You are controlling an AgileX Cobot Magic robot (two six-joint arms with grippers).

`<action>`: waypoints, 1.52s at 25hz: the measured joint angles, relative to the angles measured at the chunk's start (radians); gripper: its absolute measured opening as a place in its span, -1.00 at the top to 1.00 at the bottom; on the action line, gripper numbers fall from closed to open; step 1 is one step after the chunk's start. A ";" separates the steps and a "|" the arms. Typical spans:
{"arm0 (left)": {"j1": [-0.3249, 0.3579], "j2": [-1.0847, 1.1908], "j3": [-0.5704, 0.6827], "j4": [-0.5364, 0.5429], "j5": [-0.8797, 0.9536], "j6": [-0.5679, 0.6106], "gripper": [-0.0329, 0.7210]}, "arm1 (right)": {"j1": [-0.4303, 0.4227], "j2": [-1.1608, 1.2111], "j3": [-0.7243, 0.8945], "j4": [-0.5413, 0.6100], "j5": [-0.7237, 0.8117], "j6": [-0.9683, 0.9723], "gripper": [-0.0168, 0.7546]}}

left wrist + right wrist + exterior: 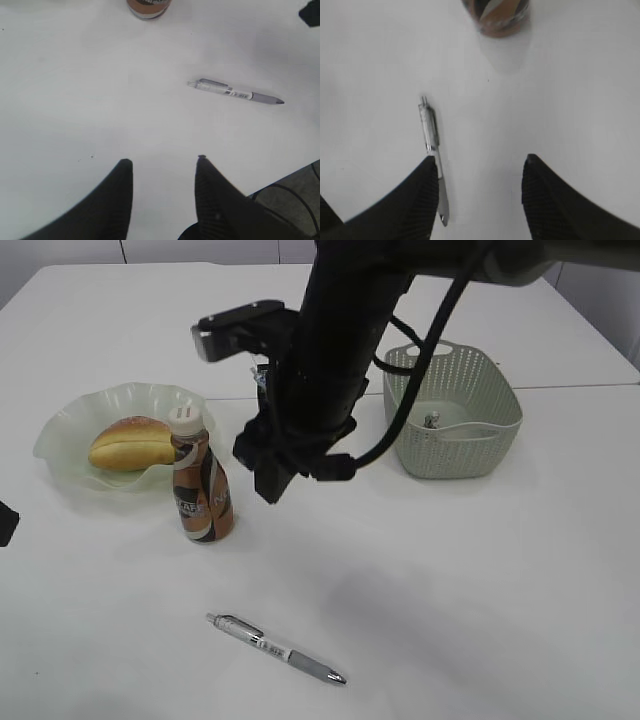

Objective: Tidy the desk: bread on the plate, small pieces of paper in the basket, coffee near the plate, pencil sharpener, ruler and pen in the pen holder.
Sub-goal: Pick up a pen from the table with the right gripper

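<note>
While the exterior view hides it, the right hand point(480, 165) gapes empty beside the pen point(432, 150).

From my remote station I read the right arm point(340, 350) entering from about 1 o'clock and angling down toward 7 o'clock over mid-table, cables looped along its 3 o'clock side. The right gripper point(480, 162) has its two black ribbed fingers point(420, 200) spread apart, nothing between them. The left gripper point(162, 162) likewise stands parted and empty above the table surface.
</note>
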 joint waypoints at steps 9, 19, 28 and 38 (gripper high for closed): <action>0.000 0.000 0.000 0.040 0.022 0.001 0.10 | 0.116 -0.007 0.104 -0.086 0.012 0.037 -0.07; 0.000 0.000 0.000 0.042 0.023 0.001 0.10 | 0.234 0.091 0.121 -0.134 -0.015 0.129 -0.07; 0.000 0.000 0.000 0.042 0.023 0.001 0.10 | 0.253 0.173 0.121 -0.151 -0.039 0.153 -0.07; 0.000 0.000 0.000 0.042 0.024 0.001 0.10 | 0.253 0.178 0.121 -0.206 -0.087 0.155 -0.07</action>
